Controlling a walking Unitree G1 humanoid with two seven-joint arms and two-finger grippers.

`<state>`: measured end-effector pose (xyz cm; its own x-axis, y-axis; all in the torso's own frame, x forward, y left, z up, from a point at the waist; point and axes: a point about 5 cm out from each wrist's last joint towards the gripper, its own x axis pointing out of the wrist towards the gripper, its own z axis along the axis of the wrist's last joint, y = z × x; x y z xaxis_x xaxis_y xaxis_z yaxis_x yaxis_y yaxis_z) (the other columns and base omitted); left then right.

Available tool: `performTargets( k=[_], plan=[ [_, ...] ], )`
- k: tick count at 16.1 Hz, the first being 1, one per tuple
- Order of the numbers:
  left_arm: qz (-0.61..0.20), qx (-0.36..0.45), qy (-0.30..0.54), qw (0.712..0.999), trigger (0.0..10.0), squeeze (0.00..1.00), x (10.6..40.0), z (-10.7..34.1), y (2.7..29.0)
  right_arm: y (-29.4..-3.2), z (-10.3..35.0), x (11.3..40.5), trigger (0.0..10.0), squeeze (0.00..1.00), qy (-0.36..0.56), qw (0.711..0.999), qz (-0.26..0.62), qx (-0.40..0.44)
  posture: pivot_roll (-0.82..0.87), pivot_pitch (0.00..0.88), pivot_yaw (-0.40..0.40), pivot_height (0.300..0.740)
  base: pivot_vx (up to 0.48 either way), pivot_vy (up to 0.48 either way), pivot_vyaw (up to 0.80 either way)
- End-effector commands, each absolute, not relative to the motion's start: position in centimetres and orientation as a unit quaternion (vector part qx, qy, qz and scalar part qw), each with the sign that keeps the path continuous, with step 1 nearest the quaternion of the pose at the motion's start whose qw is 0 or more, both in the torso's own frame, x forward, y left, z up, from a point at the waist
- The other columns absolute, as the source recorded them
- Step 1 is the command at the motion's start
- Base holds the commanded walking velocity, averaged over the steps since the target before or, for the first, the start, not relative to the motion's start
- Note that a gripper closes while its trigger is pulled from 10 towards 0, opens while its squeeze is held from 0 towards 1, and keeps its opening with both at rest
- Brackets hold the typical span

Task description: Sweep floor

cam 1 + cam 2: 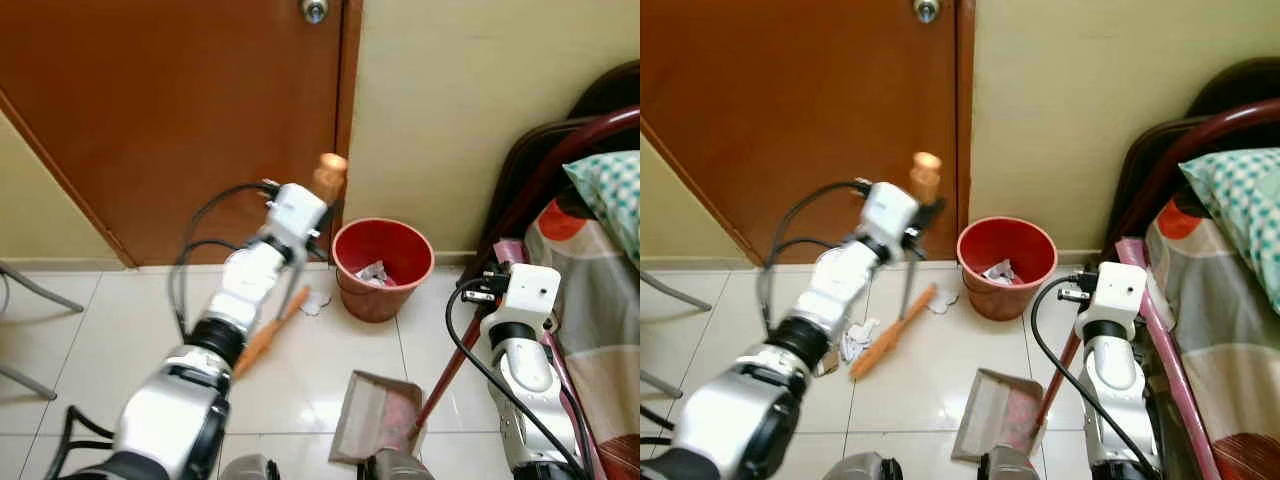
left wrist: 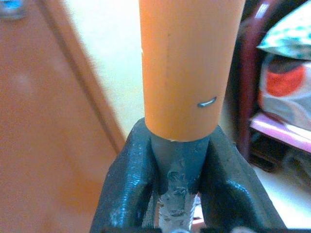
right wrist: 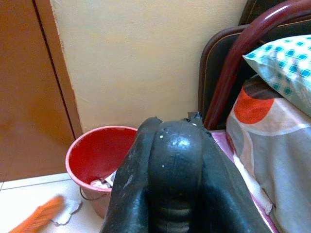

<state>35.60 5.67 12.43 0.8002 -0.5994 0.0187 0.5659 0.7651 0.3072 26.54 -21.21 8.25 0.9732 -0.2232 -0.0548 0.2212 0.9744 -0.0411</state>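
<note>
While the left tool (image 2: 177,160) is clamped on the top of the orange broom (image 1: 892,332), its brush sits on the floor by the door, near white paper scraps (image 1: 856,337). The right tool (image 3: 177,170) is squeezed on the dustpan's red handle (image 1: 1055,385), and the dustpan (image 1: 990,412) rests on the floor near the bed. The red bin (image 1: 1006,265) stands by the wall. A hard push could knock the bin over or flick scraps past the pan
</note>
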Motion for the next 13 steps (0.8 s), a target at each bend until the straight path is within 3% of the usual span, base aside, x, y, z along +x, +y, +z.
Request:
performTargets(
  k=[1,3,5,8,13],
  plan=[
    [-0.350,0.175,-0.087,0.916,10.0,0.00,35.4,13.2,4.4,-21.2,8.9,26.4,10.0,0.00,0.018,0.993,-0.115,-0.024,-0.13,0.114,0.044,0.740,0.000,0.000,0.00],
    [-0.392,0.171,-0.067,0.901,10.0,0.00,34.6,12.1,3.1,-21.2,8.9,26.4,10.0,0.00,0.020,0.993,-0.113,-0.027,-0.14,0.116,0.041,0.740,0.000,0.000,0.00],
    [-0.463,0.210,-0.011,0.861,10.0,0.00,33.1,9.6,2.2,-21.2,8.9,26.4,10.0,0.00,0.024,0.993,-0.113,-0.029,-0.14,0.117,0.041,0.740,0.000,0.000,0.00],
    [-0.545,0.238,0.056,0.802,10.0,0.00,31.2,6.7,2.7,-21.2,8.9,26.7,10.0,0.00,0.026,0.993,-0.110,-0.031,-0.13,0.119,0.038,0.740,0.000,0.000,0.00],
    [-0.632,0.173,0.057,0.753,10.0,0.00,29.4,6.7,4.1,-21.3,8.8,27.4,10.0,0.00,0.034,0.993,-0.104,-0.035,-0.11,0.121,0.032,0.740,0.000,0.000,0.00]
  ],
)
